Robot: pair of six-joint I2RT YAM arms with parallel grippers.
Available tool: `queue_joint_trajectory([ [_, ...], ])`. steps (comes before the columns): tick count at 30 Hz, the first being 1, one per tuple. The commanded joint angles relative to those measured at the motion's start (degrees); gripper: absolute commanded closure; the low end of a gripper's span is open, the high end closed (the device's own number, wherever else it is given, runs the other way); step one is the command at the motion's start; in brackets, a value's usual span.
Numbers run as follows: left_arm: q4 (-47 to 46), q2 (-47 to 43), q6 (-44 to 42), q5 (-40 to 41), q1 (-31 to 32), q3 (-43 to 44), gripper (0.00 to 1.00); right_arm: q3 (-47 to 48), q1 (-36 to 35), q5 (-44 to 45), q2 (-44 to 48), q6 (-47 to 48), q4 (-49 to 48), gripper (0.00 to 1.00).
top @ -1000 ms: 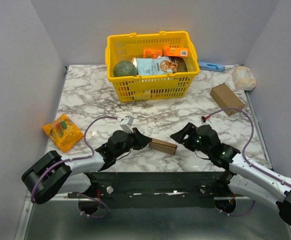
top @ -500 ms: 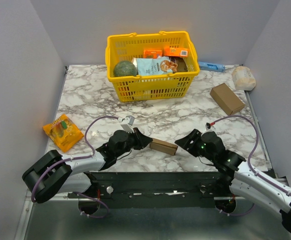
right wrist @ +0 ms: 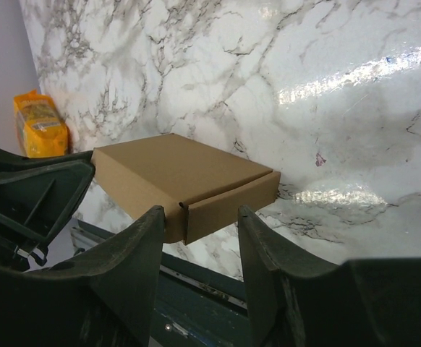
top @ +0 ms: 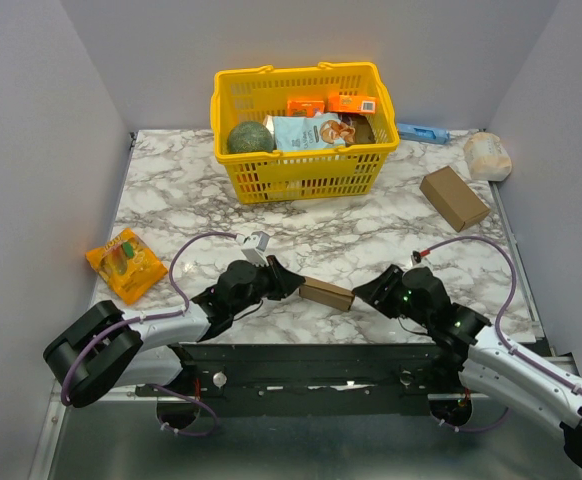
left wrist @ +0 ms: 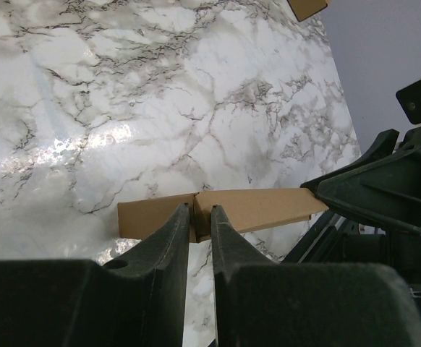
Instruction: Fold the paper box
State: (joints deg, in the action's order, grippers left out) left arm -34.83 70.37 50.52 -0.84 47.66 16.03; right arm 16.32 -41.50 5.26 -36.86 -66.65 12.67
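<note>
**Box near done, closing tuck left**

Looks mostly folded, lid down; paper box (top: pixel 326 293) at near edge of table (top: pixel 171 200), btwn arms; left end pinched by L gripper (top: pixel 289 283); R gripper (right wrist: pixel 201 217) part-open, straddling right end, no grip; prob. front flap needs pressing home.

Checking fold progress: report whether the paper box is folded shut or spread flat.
Folded shut. The paper box shows a closed lid with its front flap down; nothing lies spread.
</note>
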Motion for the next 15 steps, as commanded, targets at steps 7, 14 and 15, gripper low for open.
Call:
queue_joint_trajectory([
  [7, 22.7, 3.3, -3.6, 0.4, 0.9, -4.4, 0.94, -0.8, 0.4, -2.0, 0.7, -0.5, 1.0, 0.47],
  [14, 23.0, 3.2, -3.7, 0.4, 0.9, -4.3, 0.94, 0.4, 0.3, -2.4, 3.2, -1.6, 1.7, 0.44],
  [15, 23.0, 3.2, -3.7, 0.4, 0.9, -4.3, 0.94, 0.4, 0.3, -2.4, 3.3, -1.6, 1.8, 0.44],
])
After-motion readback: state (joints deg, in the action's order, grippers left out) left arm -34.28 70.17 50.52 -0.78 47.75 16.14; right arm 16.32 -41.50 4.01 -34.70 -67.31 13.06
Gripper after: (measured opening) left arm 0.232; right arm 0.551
